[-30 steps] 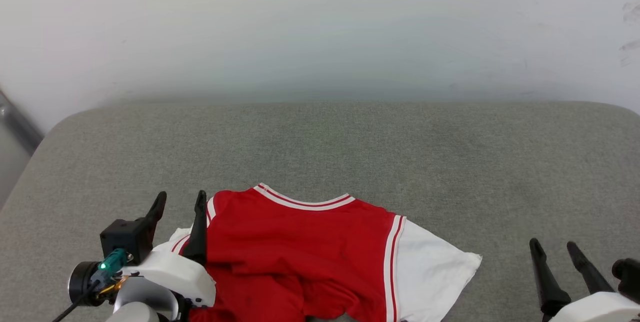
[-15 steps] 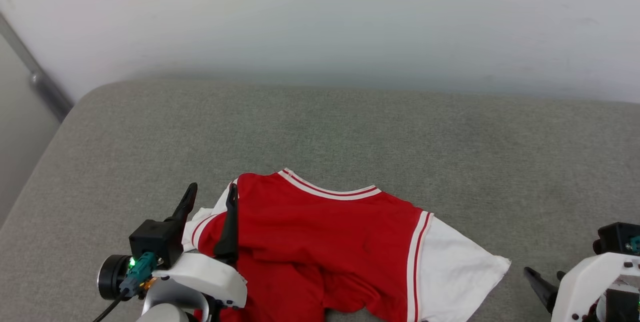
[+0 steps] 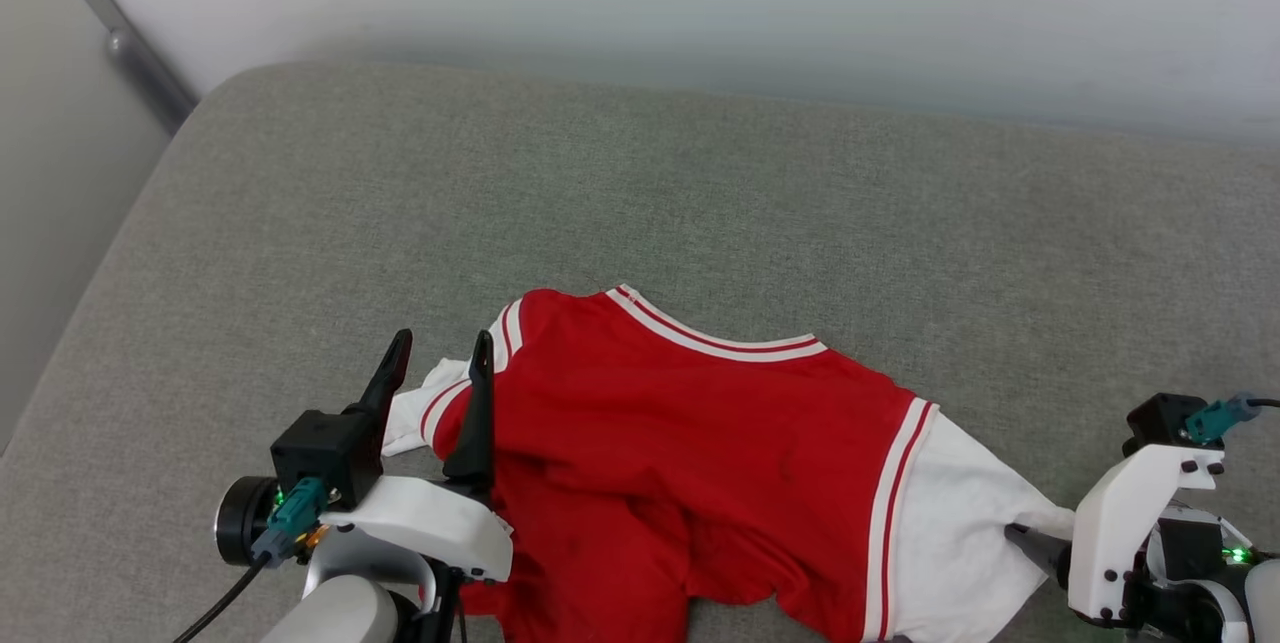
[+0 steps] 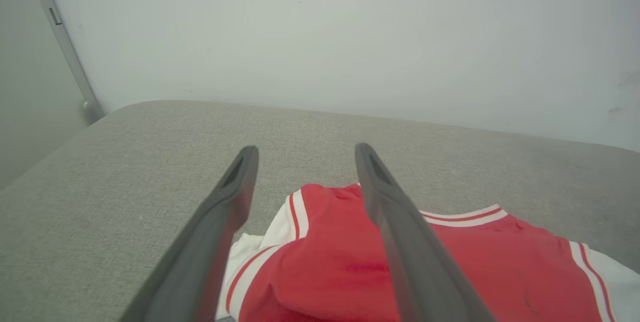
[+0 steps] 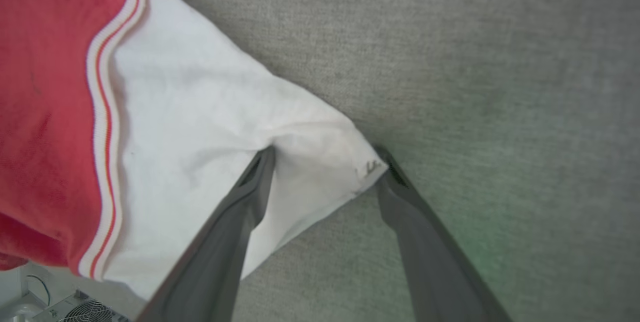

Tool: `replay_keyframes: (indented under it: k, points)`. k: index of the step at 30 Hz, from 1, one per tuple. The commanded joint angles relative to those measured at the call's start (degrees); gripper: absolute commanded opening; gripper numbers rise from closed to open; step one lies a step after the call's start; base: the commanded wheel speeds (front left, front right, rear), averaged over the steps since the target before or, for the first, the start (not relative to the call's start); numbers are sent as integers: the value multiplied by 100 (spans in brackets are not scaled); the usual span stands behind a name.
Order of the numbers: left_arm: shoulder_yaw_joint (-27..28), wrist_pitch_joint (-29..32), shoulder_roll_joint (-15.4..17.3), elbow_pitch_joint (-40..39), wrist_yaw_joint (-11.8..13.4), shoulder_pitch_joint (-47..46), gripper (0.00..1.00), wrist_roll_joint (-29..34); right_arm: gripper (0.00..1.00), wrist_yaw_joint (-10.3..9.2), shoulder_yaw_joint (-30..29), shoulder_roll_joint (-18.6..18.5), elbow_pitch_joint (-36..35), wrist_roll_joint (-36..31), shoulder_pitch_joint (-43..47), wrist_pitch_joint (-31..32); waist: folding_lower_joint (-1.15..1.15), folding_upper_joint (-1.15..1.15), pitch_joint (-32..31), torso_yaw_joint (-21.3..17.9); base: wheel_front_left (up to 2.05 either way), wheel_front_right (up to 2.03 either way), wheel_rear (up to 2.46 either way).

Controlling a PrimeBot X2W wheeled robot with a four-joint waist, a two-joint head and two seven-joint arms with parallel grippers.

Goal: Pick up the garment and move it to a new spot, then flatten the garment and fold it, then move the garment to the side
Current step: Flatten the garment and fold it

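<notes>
The garment (image 3: 700,453) is a red T-shirt with white sleeves, lying crumpled near the front edge of the grey padded surface (image 3: 700,203). My left gripper (image 3: 438,363) stands open above its left shoulder. In the left wrist view the left gripper (image 4: 305,154) frames the striped shoulder seam of the garment (image 4: 320,262) without touching it. My right gripper (image 5: 326,154) is open and points down at the surface. Its two fingers straddle the tip of the white right sleeve (image 5: 190,111). One right finger (image 3: 1035,545) touches that sleeve in the head view.
A pale wall (image 3: 700,3) runs behind the surface, and a metal rail (image 3: 130,53) stands at the far left corner. The surface's left edge (image 3: 90,303) drops off. Past the front edge sits a box with a fan (image 5: 75,308) below.
The head camera has swung, shifting the whole picture. My right gripper has turned from fingers-up beside the garment to straddling the white sleeve tip. The left gripper keeps its place at the shoulder.
</notes>
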Motion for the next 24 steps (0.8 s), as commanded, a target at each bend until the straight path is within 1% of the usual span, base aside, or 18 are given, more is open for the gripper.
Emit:
replay_keyframes:
  k: [1, 2, 3, 9, 10, 13, 19, 24]
  points:
    - [36, -11, -49, 21, 24, 1, 100, -32, 46, -1, 158, 122, 342, 108, 133, 76, 0, 0, 26, 26, 0, 0, 0]
    - [35, 12, -43, 36, 32, 19, 100, -46, 22, -1, 211, 121, 384, 128, 129, 39, 0, 0, 26, 24, 0, 0, 0]
    - [49, 11, -27, 39, 35, 32, 100, -62, 0, -1, 249, 124, 399, 172, 110, 16, 0, 0, 17, 12, 0, 0, 0]
    - [203, 158, 181, 104, 26, 60, 100, -200, 0, 5, 381, -150, 42, 194, -19, -362, 0, 0, -204, -162, 0, 0, 0]
    - [203, 158, 181, 104, 26, 60, 100, -200, 0, 5, 381, -150, 42, 194, -19, -362, 0, 0, -204, -162, 0, 0, 0]
    - [338, 401, 419, 139, -26, -80, 100, -336, 0, -1, 351, -239, -211, 129, 14, -524, 0, 0, -392, -277, 0, 0, 0]
    - [522, 1296, 1052, 338, -415, -565, 100, -682, 0, -2, 305, -286, -688, -18, 86, -675, 0, 0, -624, -608, 0, 0, 0]
    - [381, 2400, 1465, 558, -793, -988, 100, -987, 0, -2, 343, -286, -1013, -6, 67, -652, 0, 0, -532, -858, 0, 0, 0]
